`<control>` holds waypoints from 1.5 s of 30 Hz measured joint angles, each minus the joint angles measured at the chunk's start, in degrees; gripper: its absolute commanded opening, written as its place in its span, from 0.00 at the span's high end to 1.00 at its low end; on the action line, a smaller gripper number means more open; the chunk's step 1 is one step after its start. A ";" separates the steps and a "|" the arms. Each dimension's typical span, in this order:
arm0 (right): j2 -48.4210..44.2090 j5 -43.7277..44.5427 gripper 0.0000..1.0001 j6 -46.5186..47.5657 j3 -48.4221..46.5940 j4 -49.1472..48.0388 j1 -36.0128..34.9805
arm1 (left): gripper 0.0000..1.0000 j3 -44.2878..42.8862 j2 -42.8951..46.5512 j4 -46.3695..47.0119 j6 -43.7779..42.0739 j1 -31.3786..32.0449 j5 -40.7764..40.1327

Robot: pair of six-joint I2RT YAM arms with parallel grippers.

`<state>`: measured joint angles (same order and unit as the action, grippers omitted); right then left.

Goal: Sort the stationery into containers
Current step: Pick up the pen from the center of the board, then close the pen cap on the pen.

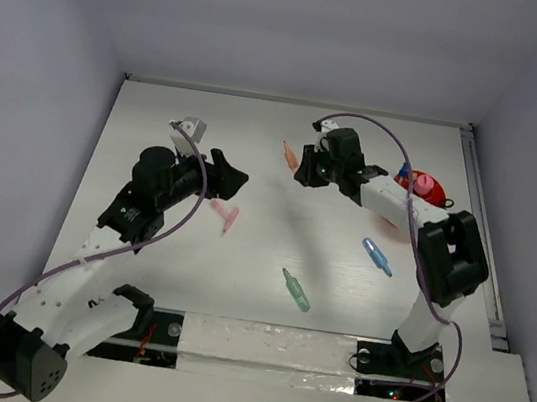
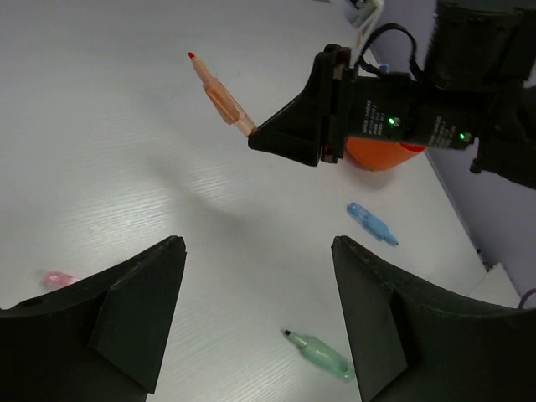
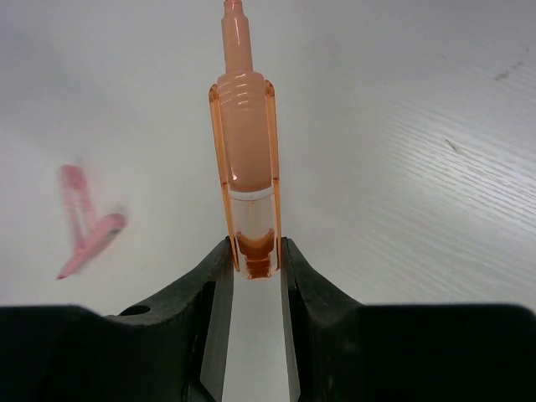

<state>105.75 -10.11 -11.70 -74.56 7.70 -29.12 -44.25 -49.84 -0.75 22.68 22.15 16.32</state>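
White tabletop (image 1: 238, 267) with a faint grain, closed in by pale grey walls, filled every view. The orange marker (image 3: 247, 159) hung over the far middle of the table, nib pointing away from the right gripper (image 3: 254, 255), whose two black fingers were clamped on the very tail end of the barrel. The marker had come clear of the surface.

It looked a light thing: a stubby, stiff barrel of smooth translucent plastic, no real weight to it and not likely to break. The smoothness was the worry, I judged. Held only by its narrow tail, with nearly all its length sticking out ahead of the pads, it could swivel or slide out on a quick swing. A grip across the ribbed, thicker middle would have sat more surely. The present hold would likely do for a slow, level carry.

To the right of that gripper sat the orange bowl (image 2: 381, 157), the likely destination. Nearer the arms' bases lay a blue marker (image 1: 377, 256) and a green marker (image 1: 297, 290), well apart from each other. A pink marker (image 1: 226, 217) lay just under the left gripper (image 2: 258, 247), whose jaws stood wide apart with nothing between them.
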 measured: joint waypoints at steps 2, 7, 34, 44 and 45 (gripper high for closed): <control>-4.07 -0.52 1.00 -1.01 1.73 -1.40 -1.53 | 0.34 0.81 -1.38 3.21 2.75 1.01 0.07; -12.98 -0.83 1.00 -2.54 7.69 -3.26 -5.99 | 0.51 1.14 -7.69 9.73 7.91 6.43 -2.95; -25.49 7.50 1.00 -3.08 16.90 -3.19 -11.85 | 0.64 -0.63 -24.74 23.74 9.97 18.64 -23.45; -25.49 9.25 1.00 -3.08 18.56 -3.23 -11.87 | 0.48 5.40 -14.34 26.86 10.97 18.67 -25.66; -25.49 8.94 1.00 -3.08 18.56 -3.23 -11.87 | 0.50 5.38 -14.53 27.65 10.91 18.67 -25.33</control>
<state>80.27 -1.17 -14.79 -56.01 4.47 -40.99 -38.87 -64.38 26.89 33.58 40.82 -9.02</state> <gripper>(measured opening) 0.306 0.521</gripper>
